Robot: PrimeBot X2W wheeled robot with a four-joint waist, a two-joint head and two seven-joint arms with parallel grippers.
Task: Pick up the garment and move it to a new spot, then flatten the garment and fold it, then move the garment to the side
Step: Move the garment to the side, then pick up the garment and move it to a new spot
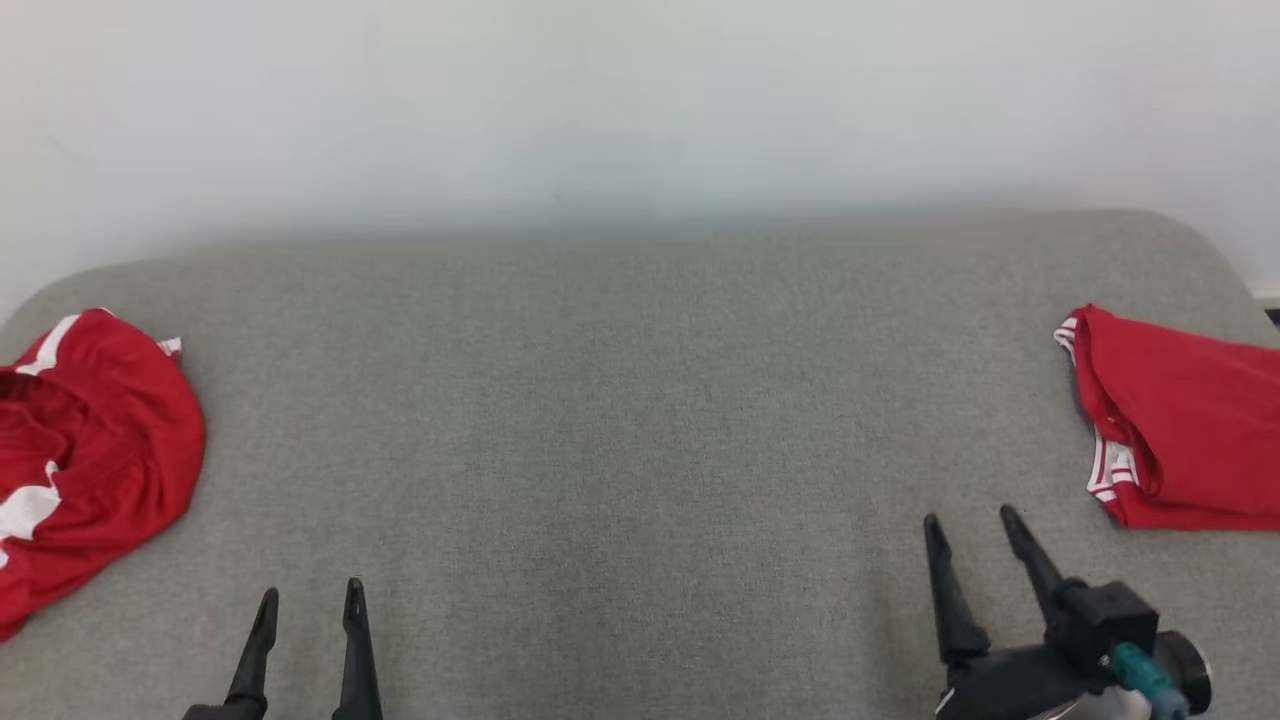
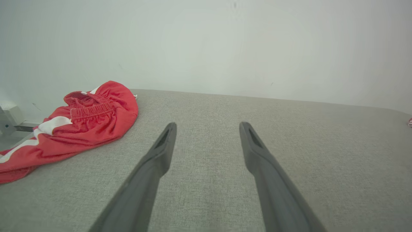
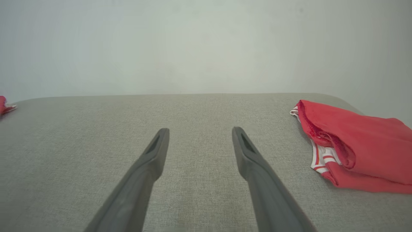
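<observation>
Nearest to us, the left pincer (image 1: pixel 311 588) rose from the near edge of the grey cloth-covered bench (image 1: pixel 640 420), its two dark fingers spread apart and pinching nothing. Bare grey cloth showed between them. Over on the right, a little farther in, we saw the right pincer (image 1: pixel 970 514) with its fingers likewise spread and empty, leaning slightly to the left. Its dark wrist body with a teal fitting sat in the near right corner. Both pincers were well apart from each other, and neither touched any cloth.

Farther in, at the left edge of the bench, lay the crumpled red garment (image 1: pixel 100 440). It was bunched in a loose heap with white patches and an elastic waistband showing, and it sat well left of the left pincer. At the right edge, at about the same depth, we found the folded red garment (image 1: pixel 1190 430). It lay in flat layers with a red-and-white striped hem peeking out on its left side, near the right pincer but apart from it. The middle of the bench between the two garments was bare cloth.

Beyond the bench's rounded far edge stood a plain pale wall (image 1: pixel 640 100).
</observation>
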